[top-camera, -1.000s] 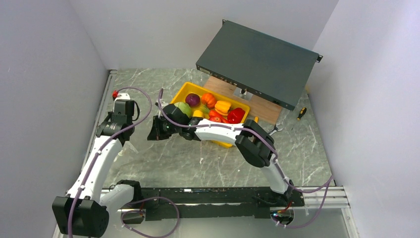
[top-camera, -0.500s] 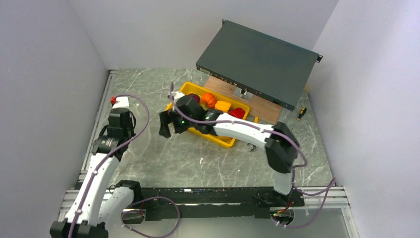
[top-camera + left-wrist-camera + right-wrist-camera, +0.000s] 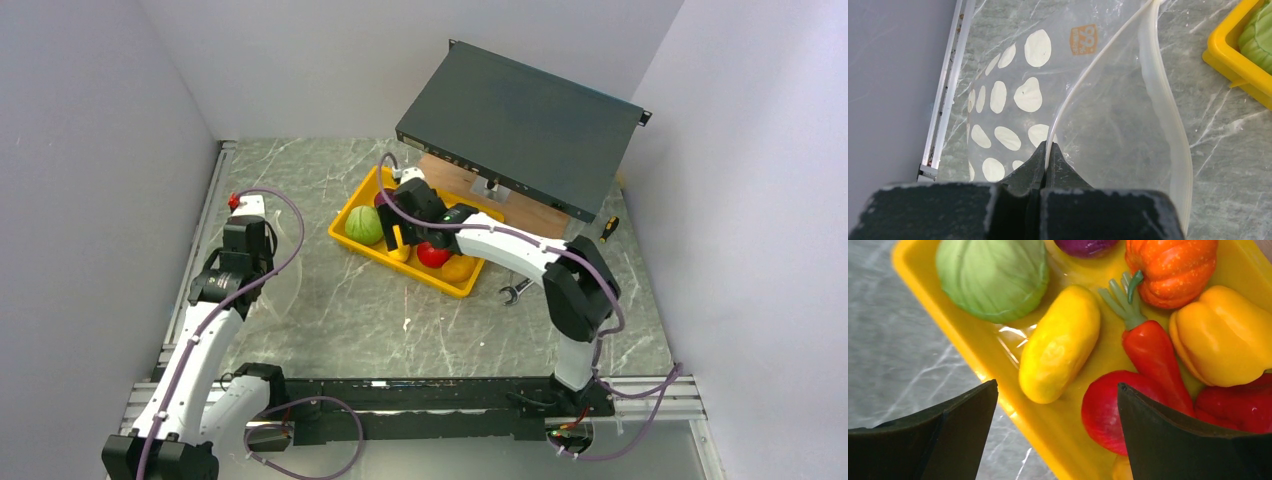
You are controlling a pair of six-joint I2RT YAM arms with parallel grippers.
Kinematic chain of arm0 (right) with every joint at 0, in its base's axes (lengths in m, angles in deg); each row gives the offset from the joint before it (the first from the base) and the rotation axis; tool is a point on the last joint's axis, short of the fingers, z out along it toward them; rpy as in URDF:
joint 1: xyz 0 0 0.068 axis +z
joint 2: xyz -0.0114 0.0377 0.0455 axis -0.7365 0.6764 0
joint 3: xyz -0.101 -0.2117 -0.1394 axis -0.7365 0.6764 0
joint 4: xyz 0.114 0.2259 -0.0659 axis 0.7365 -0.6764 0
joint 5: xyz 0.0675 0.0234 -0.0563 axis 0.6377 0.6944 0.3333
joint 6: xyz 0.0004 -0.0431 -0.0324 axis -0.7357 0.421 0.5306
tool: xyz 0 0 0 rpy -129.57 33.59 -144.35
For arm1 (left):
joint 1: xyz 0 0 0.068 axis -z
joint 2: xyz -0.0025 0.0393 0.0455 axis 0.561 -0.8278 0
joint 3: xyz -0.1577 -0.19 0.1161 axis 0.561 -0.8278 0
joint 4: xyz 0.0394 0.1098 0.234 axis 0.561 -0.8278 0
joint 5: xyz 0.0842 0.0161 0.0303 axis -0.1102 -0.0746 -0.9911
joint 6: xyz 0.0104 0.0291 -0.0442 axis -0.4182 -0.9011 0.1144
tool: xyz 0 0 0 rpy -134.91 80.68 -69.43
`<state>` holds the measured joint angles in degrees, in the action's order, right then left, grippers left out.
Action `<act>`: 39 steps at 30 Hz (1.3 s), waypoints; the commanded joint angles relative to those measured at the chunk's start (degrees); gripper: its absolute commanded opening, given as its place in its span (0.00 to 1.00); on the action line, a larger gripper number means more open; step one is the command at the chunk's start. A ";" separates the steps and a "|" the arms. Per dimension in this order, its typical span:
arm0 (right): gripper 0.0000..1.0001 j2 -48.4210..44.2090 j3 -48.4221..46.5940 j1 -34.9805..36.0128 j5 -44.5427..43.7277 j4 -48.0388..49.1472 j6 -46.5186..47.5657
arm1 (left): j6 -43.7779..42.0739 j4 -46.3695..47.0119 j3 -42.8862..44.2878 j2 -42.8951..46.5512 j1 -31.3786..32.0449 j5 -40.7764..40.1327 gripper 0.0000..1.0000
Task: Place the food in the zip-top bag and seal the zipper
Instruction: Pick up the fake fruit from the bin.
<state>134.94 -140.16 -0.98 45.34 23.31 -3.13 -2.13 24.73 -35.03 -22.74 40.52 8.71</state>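
Bag (image 3: 1108, 115) lies left of tray (image 3: 1228, 55), mouth gaping: left gripper (image 3: 1046, 150) clamped on its rim, prob to hold it open for loading. Right gripper (image 3: 1058, 390) spread wide over food (image 3: 1060, 342) in tray, prob lining up a pick, nothing held

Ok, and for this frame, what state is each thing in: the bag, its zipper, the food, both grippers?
zip-top bag, mouth open, nothing visible inside.
zipper, unsealed.
food, lying in the yellow tray, none in the bag.
left gripper, shut on one lip of the zip-top bag.
right gripper, open, empty, above the food.
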 commanded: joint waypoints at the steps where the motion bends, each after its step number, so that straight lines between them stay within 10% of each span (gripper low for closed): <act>1: 0.87 4.88 -6.59 0.57 -8.74 -2.86 3.54 | 0.15 1.77 1.13 0.59 -0.15 1.41 0.00; 7: 0.73 10.92 -11.42 0.62 -13.21 -4.66 -0.73 | 0.06 1.85 1.11 0.68 -0.15 1.75 0.00; 26: 0.69 24.91 -20.57 3.38 -19.36 -11.33 -12.61 | 0.09 1.85 1.13 0.65 -0.16 1.85 0.00; 29: 0.55 22.79 -18.71 3.38 -19.78 -10.20 -11.71 | 0.05 1.81 1.12 0.59 -0.15 1.89 0.00; 32: 0.19 18.55 -16.68 3.31 -20.17 -8.13 -9.99 | 0.24 1.44 1.37 0.34 -0.16 2.19 0.00; 39: 0.00 7.13 -13.23 3.73 -17.31 -4.81 -5.90 | 3.71 -4.05 4.28 0.19 -0.17 6.68 0.00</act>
<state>152.60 -154.69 2.43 27.31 13.89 -11.72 -1.50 23.85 -34.81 -22.74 40.52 11.29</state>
